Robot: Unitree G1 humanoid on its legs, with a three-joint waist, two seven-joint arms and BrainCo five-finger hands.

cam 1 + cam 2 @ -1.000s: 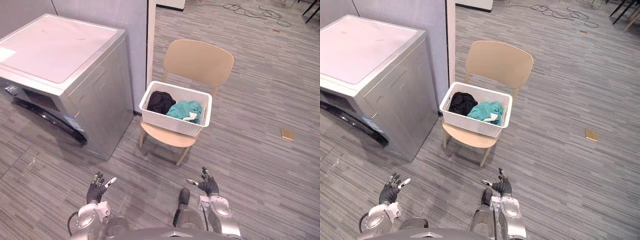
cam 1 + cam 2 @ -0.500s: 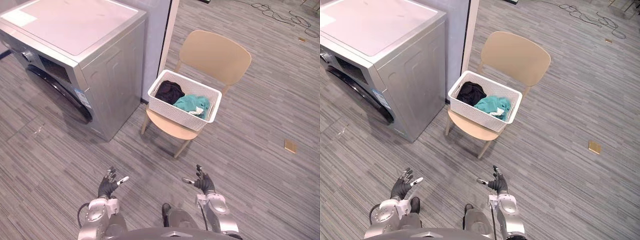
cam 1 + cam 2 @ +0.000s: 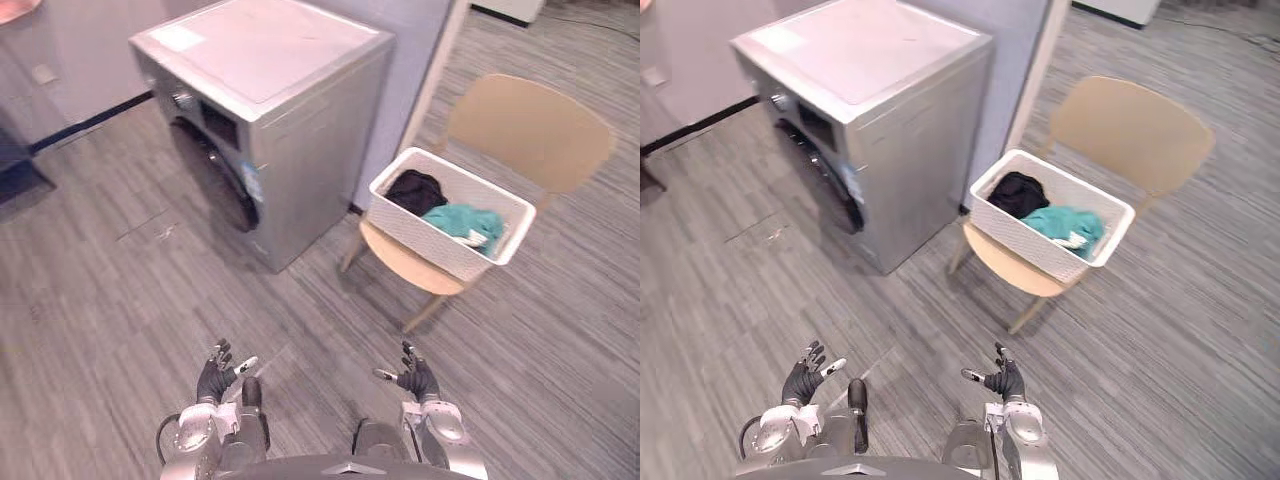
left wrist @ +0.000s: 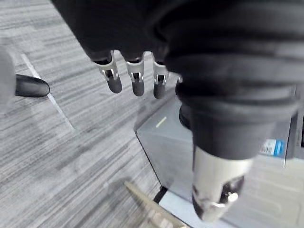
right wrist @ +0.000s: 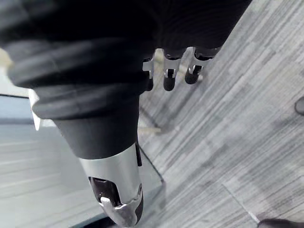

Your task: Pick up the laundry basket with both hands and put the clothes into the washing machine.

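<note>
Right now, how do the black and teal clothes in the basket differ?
The black garment lies at the end of the basket nearer the washer; the teal garment lies at the far end. The black one is plain dark; the teal one shows a white patch. The teal one seems to spread a bit wider. Both are bunched up inside the basket on the chair.

floor: open up to chair | washing machine: close beside left end of laundry basket | backrest: behind basket | near side: free
</note>
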